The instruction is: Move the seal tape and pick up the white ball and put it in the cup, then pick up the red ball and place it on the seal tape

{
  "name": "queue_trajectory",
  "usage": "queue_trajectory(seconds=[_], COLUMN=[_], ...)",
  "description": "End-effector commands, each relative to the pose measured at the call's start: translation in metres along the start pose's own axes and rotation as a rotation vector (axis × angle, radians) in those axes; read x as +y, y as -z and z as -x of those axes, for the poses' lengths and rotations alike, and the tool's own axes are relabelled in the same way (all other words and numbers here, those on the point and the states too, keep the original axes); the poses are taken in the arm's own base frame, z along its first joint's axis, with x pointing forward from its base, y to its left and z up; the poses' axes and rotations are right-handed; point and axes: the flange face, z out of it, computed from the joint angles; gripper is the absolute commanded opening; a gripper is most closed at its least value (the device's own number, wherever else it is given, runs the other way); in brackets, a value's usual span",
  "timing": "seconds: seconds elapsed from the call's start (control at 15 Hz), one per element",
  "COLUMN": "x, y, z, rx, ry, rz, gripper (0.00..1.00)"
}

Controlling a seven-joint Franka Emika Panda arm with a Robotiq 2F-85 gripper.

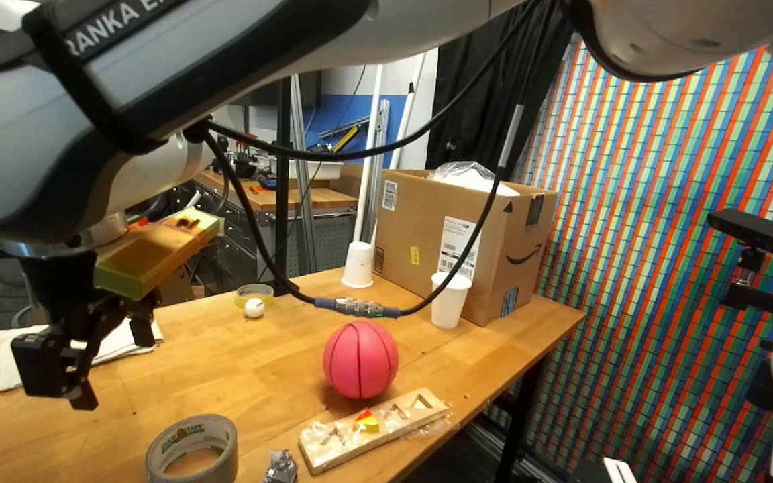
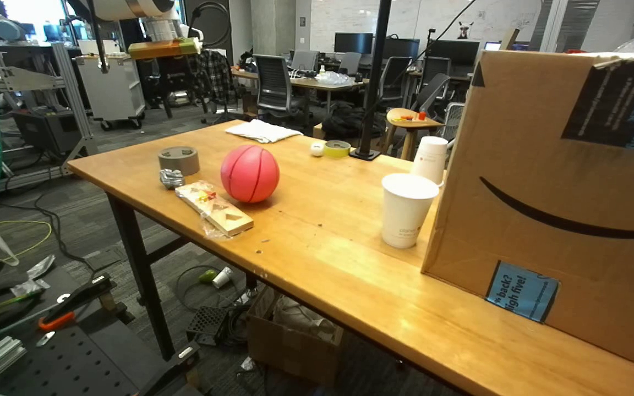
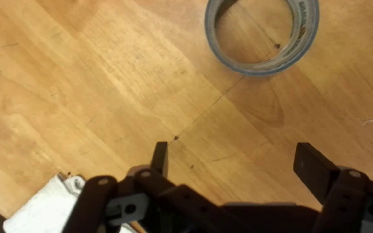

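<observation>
Duck Tape roll [image 2: 180,164] lies on the table [image 2: 328,203], below and beside the gripper [image 3: 231,147], jaws wide apart; in both exterior views I spot the red ball [image 1: 361,360] and white ball [image 1: 254,308], outside the wrist view.

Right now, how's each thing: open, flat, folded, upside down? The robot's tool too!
Tool: open, empty
Grey tape: lying flat
Yellow tape: lying flat
White ball: beside the yellow tape
Wooden puzzle: lying flat
Red ball: beside the wooden puzzle
Nearer cup: upright
Farther cup: upside down
Cardboard box: open on top
Cloth: folded
Foil: crumpled
</observation>
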Motion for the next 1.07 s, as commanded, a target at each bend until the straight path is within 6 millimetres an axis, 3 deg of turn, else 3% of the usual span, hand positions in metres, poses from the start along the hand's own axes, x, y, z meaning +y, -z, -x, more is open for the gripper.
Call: queue_trajectory(seconds=[0.0, 0.27, 0.53, 1.0], x=[0.032, 0.069, 0.116, 0.211], y=[0.018, 0.024, 0.014, -0.013], z=[-0.031, -0.058, -0.075, -0.064], rx=[0.041, 0.085, 0.104, 0.101], ry=[0.047, 0.091, 0.104, 0.029], rz=[0.063, 0.112, 0.134, 0.153], gripper=[1.00, 1.00, 1.00, 1.00])
